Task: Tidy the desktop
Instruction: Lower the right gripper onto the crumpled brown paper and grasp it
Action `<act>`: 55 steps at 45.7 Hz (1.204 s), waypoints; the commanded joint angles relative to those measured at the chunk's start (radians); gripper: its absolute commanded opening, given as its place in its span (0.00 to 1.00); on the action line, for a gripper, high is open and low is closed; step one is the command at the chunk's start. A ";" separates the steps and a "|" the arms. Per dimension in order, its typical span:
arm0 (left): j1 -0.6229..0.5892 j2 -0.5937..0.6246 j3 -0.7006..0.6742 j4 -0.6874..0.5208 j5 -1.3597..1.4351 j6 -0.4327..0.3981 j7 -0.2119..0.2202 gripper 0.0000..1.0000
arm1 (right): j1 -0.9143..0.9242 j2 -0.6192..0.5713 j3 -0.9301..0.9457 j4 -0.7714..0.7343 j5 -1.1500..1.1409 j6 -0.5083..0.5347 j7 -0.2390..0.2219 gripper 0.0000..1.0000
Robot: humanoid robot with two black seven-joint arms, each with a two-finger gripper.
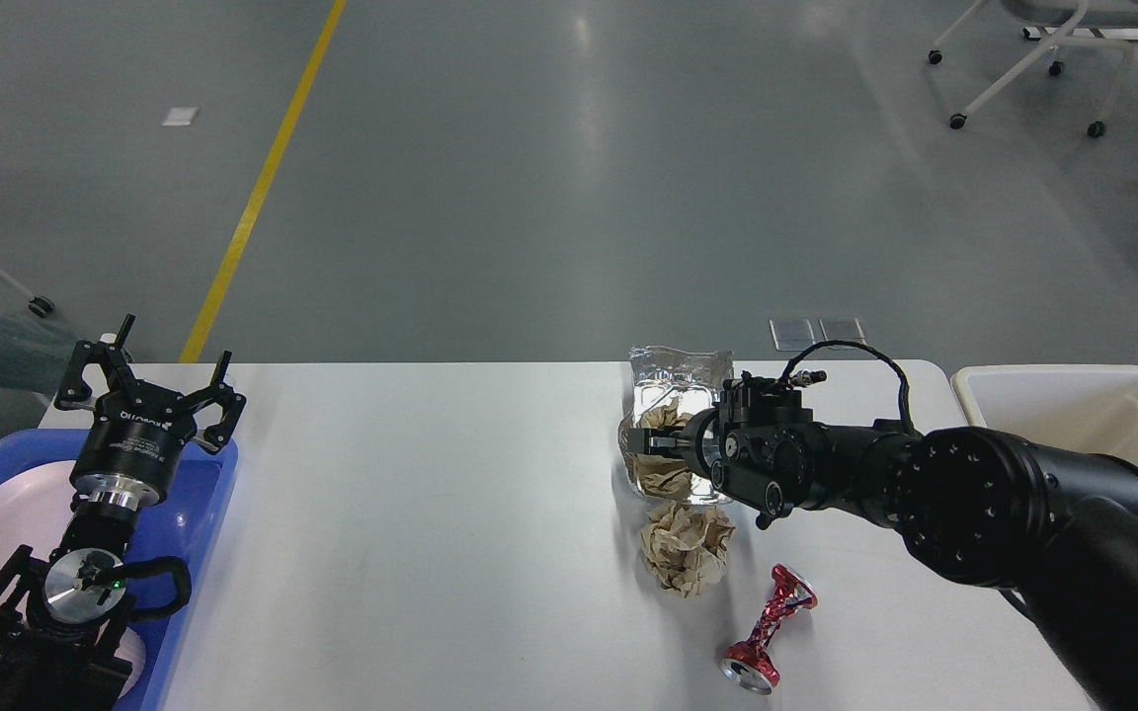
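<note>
right hand (650, 440) in foil tray (680, 380) | desktop (431, 533) | left hand (149, 380) spread

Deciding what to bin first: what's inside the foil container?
The foil container holds a crumpled brown paper wad. The right gripper reaches over it and covers part of the inside, so anything beneath cannot be seen.

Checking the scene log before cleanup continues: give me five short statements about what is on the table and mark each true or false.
1. The crushed red can lies on the white table. True.
2. A crumpled brown paper ball sits inside the blue tray. False: it lies on the table, near the can.
3. The foil container holds crumpled brown paper. True.
4. The left gripper is shut on the can. False: it is open above the blue tray.
5. The right gripper is over the foil container. True.
</note>
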 commanded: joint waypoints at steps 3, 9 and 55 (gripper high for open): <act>0.000 0.000 0.000 0.000 0.000 0.000 0.000 0.96 | -0.026 0.000 0.008 -0.002 0.001 -0.042 -0.005 1.00; 0.000 0.000 0.000 0.000 0.000 0.000 0.000 0.96 | -0.052 -0.002 0.037 -0.004 0.004 -0.073 -0.005 1.00; 0.000 0.000 0.000 0.000 0.000 0.000 0.000 0.96 | -0.060 -0.009 0.114 0.005 0.096 -0.079 -0.022 0.00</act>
